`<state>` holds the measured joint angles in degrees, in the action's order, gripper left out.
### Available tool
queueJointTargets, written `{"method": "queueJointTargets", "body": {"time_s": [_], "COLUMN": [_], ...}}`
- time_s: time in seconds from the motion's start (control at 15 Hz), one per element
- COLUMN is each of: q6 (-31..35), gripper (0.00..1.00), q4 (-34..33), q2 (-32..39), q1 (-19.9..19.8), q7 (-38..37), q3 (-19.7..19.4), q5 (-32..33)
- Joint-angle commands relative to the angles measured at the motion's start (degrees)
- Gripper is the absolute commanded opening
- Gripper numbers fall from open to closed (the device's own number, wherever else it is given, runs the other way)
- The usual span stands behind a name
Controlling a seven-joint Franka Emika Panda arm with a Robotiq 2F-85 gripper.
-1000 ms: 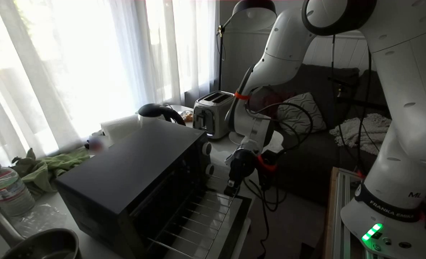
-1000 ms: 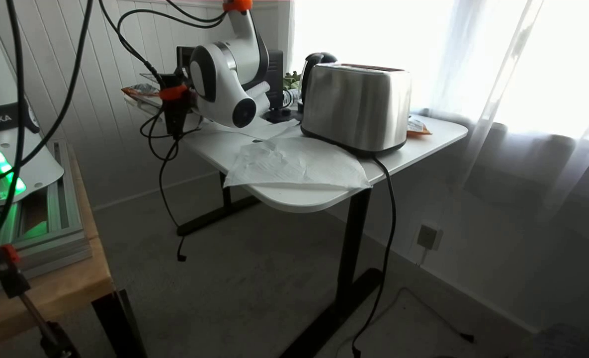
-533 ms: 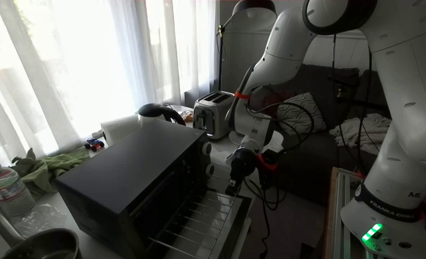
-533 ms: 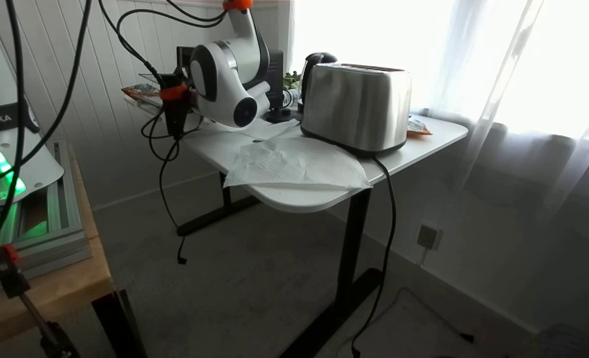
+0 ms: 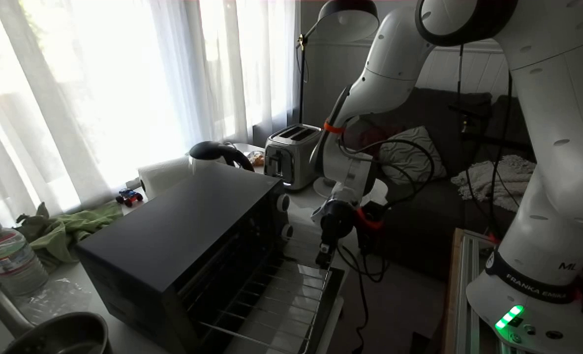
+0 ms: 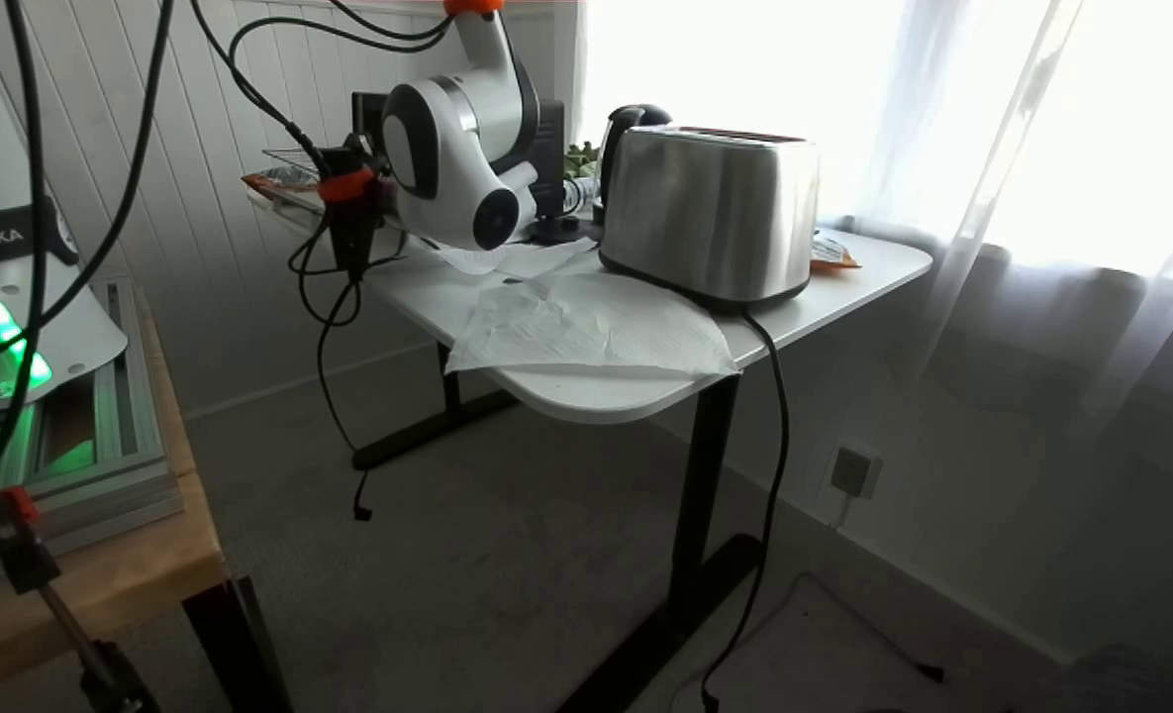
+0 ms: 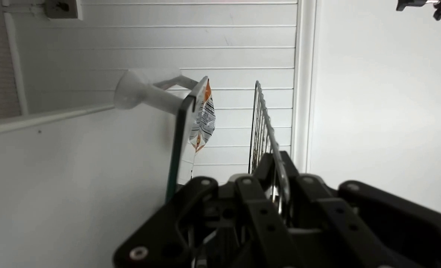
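Left to right in an exterior view: a clear plastic water bottle (image 5: 13, 260) stands upright on the white table (image 6: 596, 391); a metal saucepan (image 5: 65, 324) sits nearer the camera. A dark toaster oven (image 5: 183, 221) occupies the middle, its front open. The wire rack (image 7: 268, 128) projects from the oven cavity, above the lowered glass door (image 7: 177, 141) and apart from it. The rack is silvery metal: thin parallel rods, closed at the outer edge by a slender bar with small bumps along its length. A stainless-steel toaster (image 5: 291, 157) stands beyond the oven's far end. At right, the gripper (image 5: 323, 263) engages the rack's outer edge. Its jaws stand narrow, one on each side of that bar; they appear clamped on it, though blur and shadow obscure the contact itself.
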<state>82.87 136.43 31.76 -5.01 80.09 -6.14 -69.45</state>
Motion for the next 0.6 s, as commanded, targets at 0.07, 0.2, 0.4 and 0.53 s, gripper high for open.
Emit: {"method": "queueJointTargets", "body": {"time_s": [0.07,0.2,0.4,0.53], "q6": [-0.26,-0.22,-1.57,-1.47], "gripper": [0.02,0.02,0.02,0.02], "q4": [2.06,2.08,1.49,1.45], "q2": [-3.13,-3.51,-3.01,-2.58], "q1": [-0.96,-1.05,-1.41,-1.22], "q7": [1.92,1.98,1.58,0.83], "q3": [-1.17,-1.34,-0.96,-0.76], "q5": [2.72,2.94,3.02,2.14]}}
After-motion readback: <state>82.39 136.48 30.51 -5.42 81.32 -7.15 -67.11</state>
